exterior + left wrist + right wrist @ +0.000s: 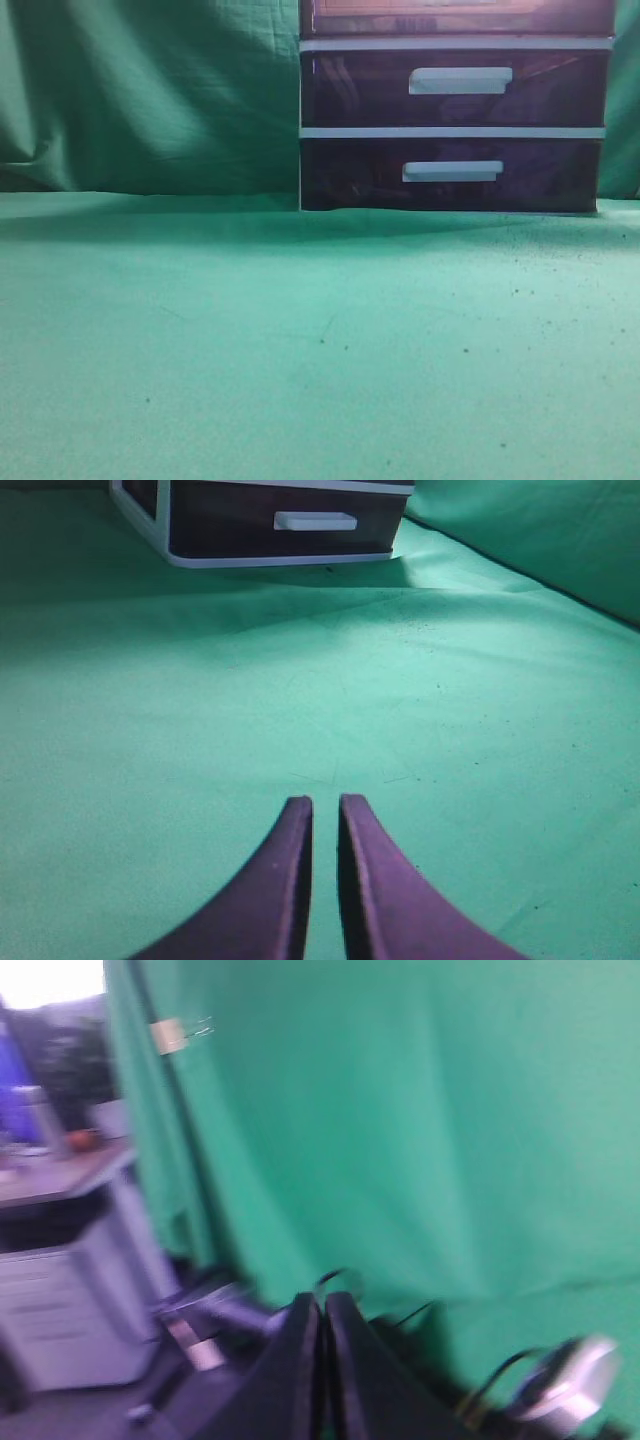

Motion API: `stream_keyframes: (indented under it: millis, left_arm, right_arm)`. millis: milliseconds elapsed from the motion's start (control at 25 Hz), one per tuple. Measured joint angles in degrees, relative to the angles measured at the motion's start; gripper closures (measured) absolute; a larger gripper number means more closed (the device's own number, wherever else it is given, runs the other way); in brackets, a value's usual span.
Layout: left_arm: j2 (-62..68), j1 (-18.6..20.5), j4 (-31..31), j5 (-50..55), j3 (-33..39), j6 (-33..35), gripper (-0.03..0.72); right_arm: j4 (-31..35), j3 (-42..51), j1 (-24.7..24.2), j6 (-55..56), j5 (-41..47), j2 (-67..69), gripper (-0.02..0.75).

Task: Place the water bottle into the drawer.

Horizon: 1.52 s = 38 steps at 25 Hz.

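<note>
The water bottle shows in no view. The drawer is a strip of translucent reddish-brown front at the top edge of the exterior view, shut in the white-framed unit; its handle is cut off. My left gripper is shut and empty, low over the green cloth, well short of the unit. My right gripper is shut and empty. It points away from the table at a green curtain, and its view is blurred. Neither gripper shows in the exterior view.
Two darker purple-brown drawers with white handles sit shut below the top one. Green cloth covers the table and green curtain hangs behind. In the right wrist view, a white cabinet and cables lie beyond the curtain's edge.
</note>
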Motion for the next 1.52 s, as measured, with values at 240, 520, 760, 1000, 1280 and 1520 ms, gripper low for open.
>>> stream_keyframes:
  millis: [240,520,760,1000,1280,1520]
  left_arm:
    - [0.0,0.0,0.0,0.0,0.0,0.0,0.619]
    - [0.0,0.0,0.0,0.0,0.0,0.0,0.619]
    - [0.0,0.0,0.2,0.0,0.0,0.0,0.619]
    - [0.0,0.0,0.6,0.0,0.0,0.0,0.619]
    - [0.0,0.0,0.6,0.0,0.0,0.0,0.619]
    - [0.0,0.0,0.6,0.0,0.0,0.0,0.619]
  right_arm:
    - [-27.6,0.0,-2.5,32.1,11.0,-0.6,0.738]
    - [-36.2,0.1,-11.1,37.7,13.9,-3.4,0.738]
    - [-43.3,0.6,-24.3,47.7,21.4,-11.2,0.738]
    - [-61.7,9.1,-38.2,70.9,21.5,-19.5,0.738]
    - [-65.8,16.9,-55.5,69.4,22.4,-32.8,0.738]
    - [-66.3,25.3,-71.0,62.4,22.4,-46.6,0.738]
